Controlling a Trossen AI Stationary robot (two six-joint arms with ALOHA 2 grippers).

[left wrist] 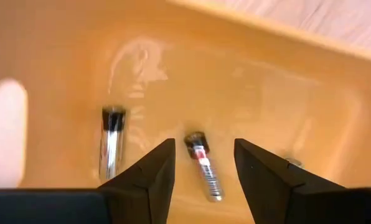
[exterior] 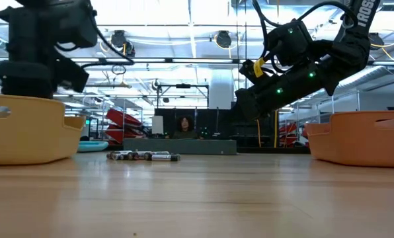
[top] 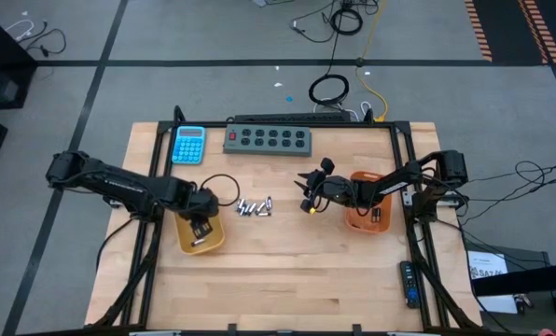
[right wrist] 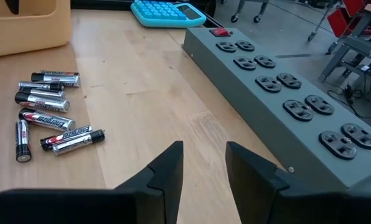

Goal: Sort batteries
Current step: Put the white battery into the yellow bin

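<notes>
Overhead layout: your left gripper [top: 201,231] hangs over the yellow tray [top: 215,241] at the left of the wooden table [top: 287,280], fingers spread and holding nothing. In the left wrist view the two dark fingers [left wrist: 149,180] frame the tray floor, where two silvery batteries [left wrist: 205,165] lie apart from each other, one directly between the fingertips and the other off to one side.

Your right gripper [top: 307,203] sits near the table's middle, just beside the orange tray [top: 364,220], pointing toward the loose pile. Its fingers [right wrist: 167,171] stand parted with nothing between them.

The unsorted batteries [top: 255,207] lie in a small cluster on bare wood between the two trays, nearer the yellow one. In the right wrist view you can count roughly nine cells in the cluster [right wrist: 45,115], silver and black with red markings, some touching their neighbours. In the low view they appear as a short row [exterior: 143,156] lying flat on the tabletop.

Along the far edge rest a blue calculator [top: 188,146] and, beside it, a grey power strip [top: 268,140] with a red switch.
</notes>
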